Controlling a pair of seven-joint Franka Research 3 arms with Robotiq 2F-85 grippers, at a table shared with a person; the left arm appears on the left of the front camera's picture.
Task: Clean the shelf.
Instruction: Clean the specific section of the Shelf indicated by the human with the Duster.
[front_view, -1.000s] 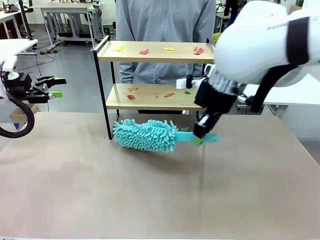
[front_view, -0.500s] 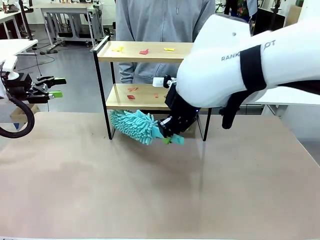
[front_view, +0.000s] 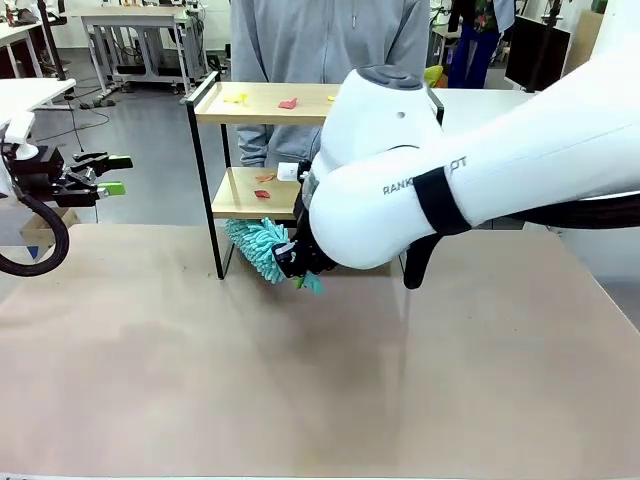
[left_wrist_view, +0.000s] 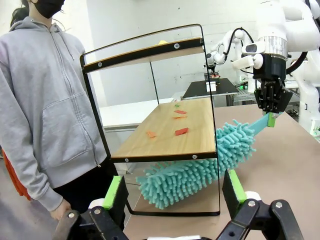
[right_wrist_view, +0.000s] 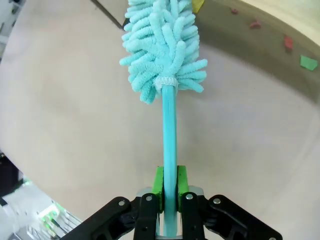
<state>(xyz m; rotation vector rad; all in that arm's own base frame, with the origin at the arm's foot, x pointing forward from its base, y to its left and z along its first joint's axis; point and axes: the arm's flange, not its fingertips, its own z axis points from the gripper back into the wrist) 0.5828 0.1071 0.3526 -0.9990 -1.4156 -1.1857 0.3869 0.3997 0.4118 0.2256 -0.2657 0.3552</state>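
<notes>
- The right hand (right_wrist_view: 169, 182) is clamped tight on the thin turquoise handle of the duster (right_wrist_view: 162, 45), gripping near the handle's tail end.
- Straight out beyond its fingertips, the fluffy head hangs low over the bench (front_view: 300, 380), at the foot of the shelf (left_wrist_view: 165, 127) and below the edge of the lower board.
- The shelf stands partly over the head, at the bench's far edge. A person (left_wrist_view: 45, 100) stands behind it.
- The step in hand looks like sweeping the bench top under the lower board. To do it well, I would keep the head below the board's edge and keep the handle shallow under the lower board. I would then sweep along the bench top toward an open side, so the scraps come out from under the board and do not pile against a rail.
- The left hand (front_view: 105, 173) hovers well off to the side with its fingers spread wide and nothing between them.
- Count: one duster, one shelf with two boards, two hands.
- Paper scraps: five on the lower board in the left wrist view. On the top board two are clear of the arm, with a third at its edge; the arm hides the rest of that board.
</notes>
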